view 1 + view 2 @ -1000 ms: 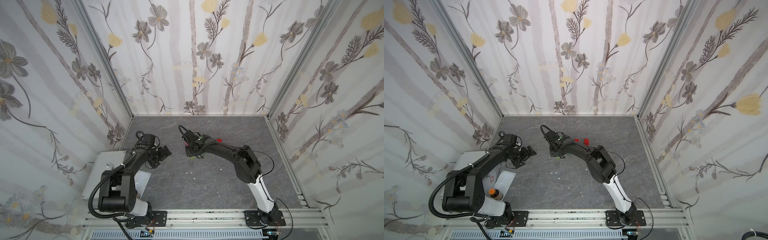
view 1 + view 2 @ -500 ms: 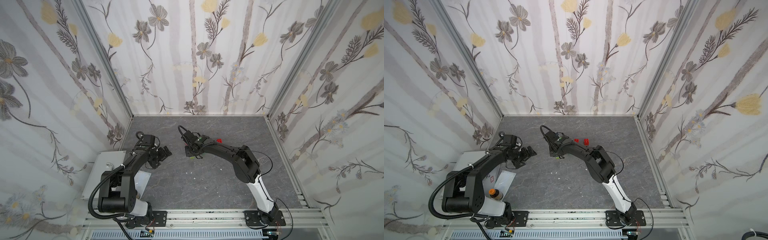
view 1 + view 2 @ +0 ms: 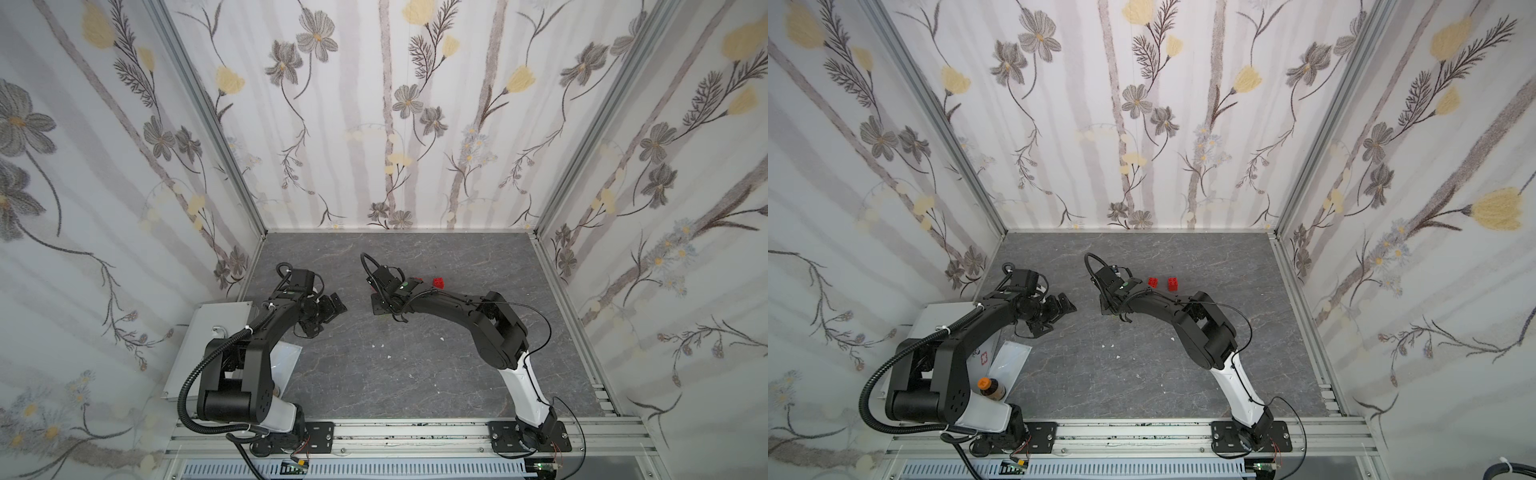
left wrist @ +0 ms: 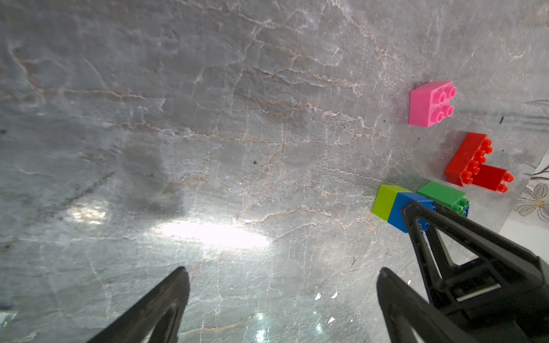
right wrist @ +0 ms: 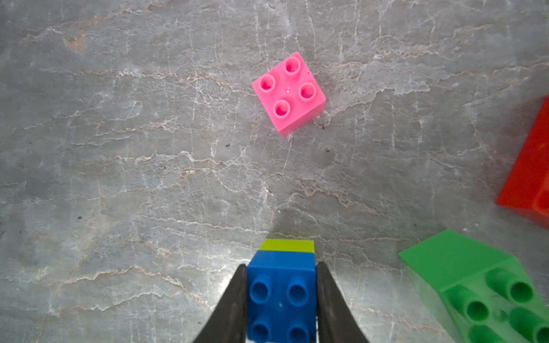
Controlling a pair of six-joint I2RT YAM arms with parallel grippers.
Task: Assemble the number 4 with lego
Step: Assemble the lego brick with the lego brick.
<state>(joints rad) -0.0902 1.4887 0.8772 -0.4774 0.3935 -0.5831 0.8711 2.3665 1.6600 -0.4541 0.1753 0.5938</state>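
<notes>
Your right gripper (image 5: pixel 282 267) pinches the blue brick (image 5: pixel 280 297), which is joined to the lime brick (image 5: pixel 286 246), low at the grey table (image 3: pixel 415 374). The dark green brick (image 5: pixel 475 276) lies just beside this pair and the pink brick (image 5: pixel 288 93) lies apart from it. The longer red brick (image 4: pixel 469 154) lies apart from the shorter red brick (image 4: pixel 490 176). Your left gripper (image 3: pixel 332 305) is spread wide and empty, left of centre in both top views. Compared with a second ago, both arms have barely shifted and neither jaw gap has changed.

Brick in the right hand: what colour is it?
The brick is blue; clearest in the right wrist view.
</notes>
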